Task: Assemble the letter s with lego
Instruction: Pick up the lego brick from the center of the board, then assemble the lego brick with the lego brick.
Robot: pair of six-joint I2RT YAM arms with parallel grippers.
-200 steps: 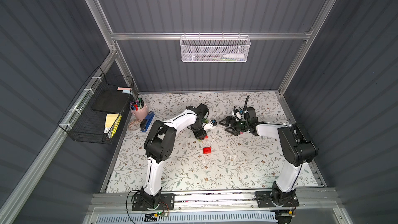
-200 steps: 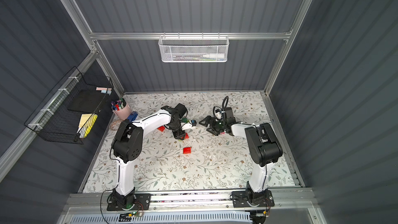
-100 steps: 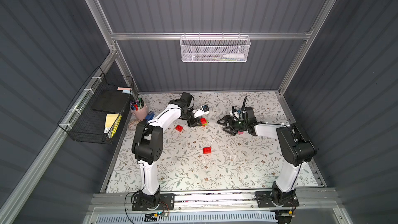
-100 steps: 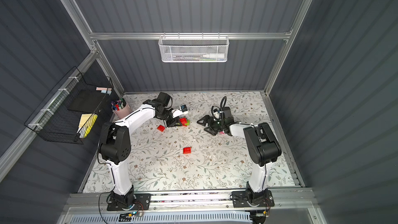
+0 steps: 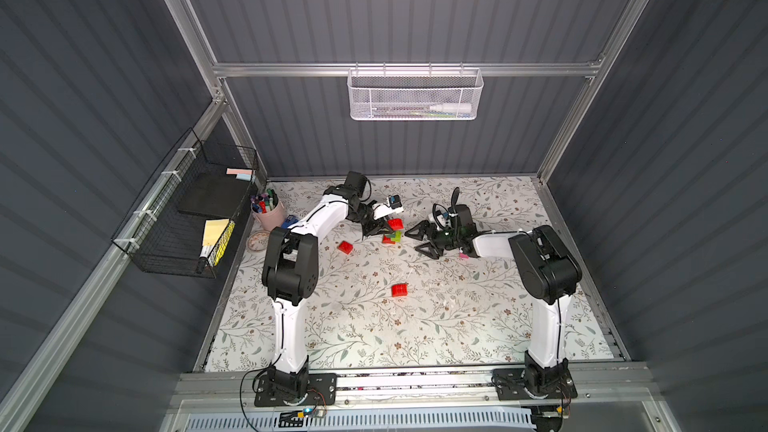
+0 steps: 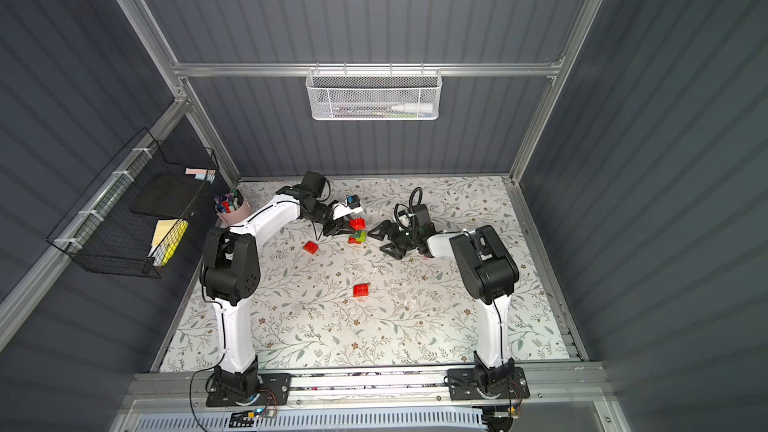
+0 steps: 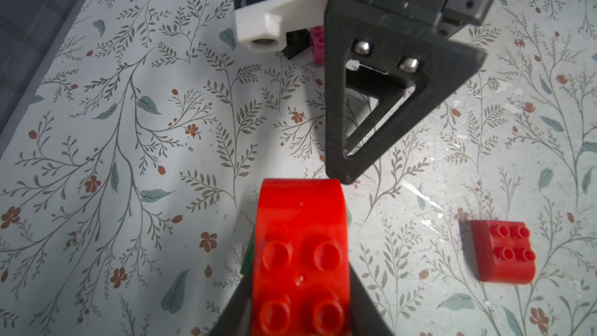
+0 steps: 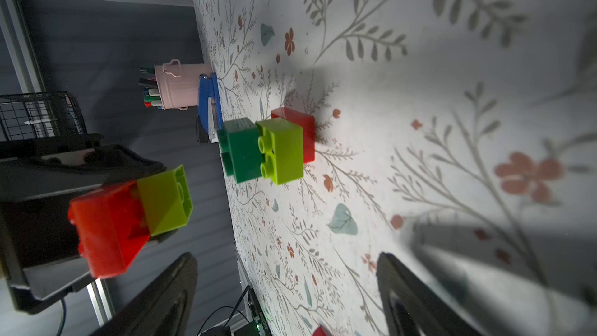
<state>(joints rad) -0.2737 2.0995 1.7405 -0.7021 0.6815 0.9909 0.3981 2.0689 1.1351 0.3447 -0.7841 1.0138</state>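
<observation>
My left gripper (image 5: pixel 388 227) (image 7: pixel 298 286) is shut on a red lego brick (image 5: pixel 395 224) (image 7: pixel 300 247). A lime brick (image 8: pixel 164 200) is stuck under that red one (image 8: pixel 106 231), and both hang just above the table. On the mat beside them stands a small lego stack (image 5: pixel 392 238) (image 6: pixel 357 238) of a dark green (image 8: pixel 240 148), a lime (image 8: pixel 281 153) and a red (image 8: pixel 300 130) brick. My right gripper (image 5: pixel 414 241) (image 6: pixel 377 240) (image 8: pixel 287 298) is open and empty. It lies low on the mat and points at the stack from the right.
Loose red bricks (image 5: pixel 345 247) (image 5: pixel 400 289) lie on the floral mat, and a pink brick (image 5: pixel 462 256) sits by the right wrist. A pink pen cup (image 5: pixel 269 211), a blue stapler (image 5: pixel 289 221) and a tape roll (image 5: pixel 257 241) stand at the back left. A wire basket (image 5: pixel 187 209) hangs on the left wall.
My left arm has swung its elbow out to the left and drawn the held bricks back a little, uncovering the stack and a loose red brick. The right gripper has slid left toward the stack.
</observation>
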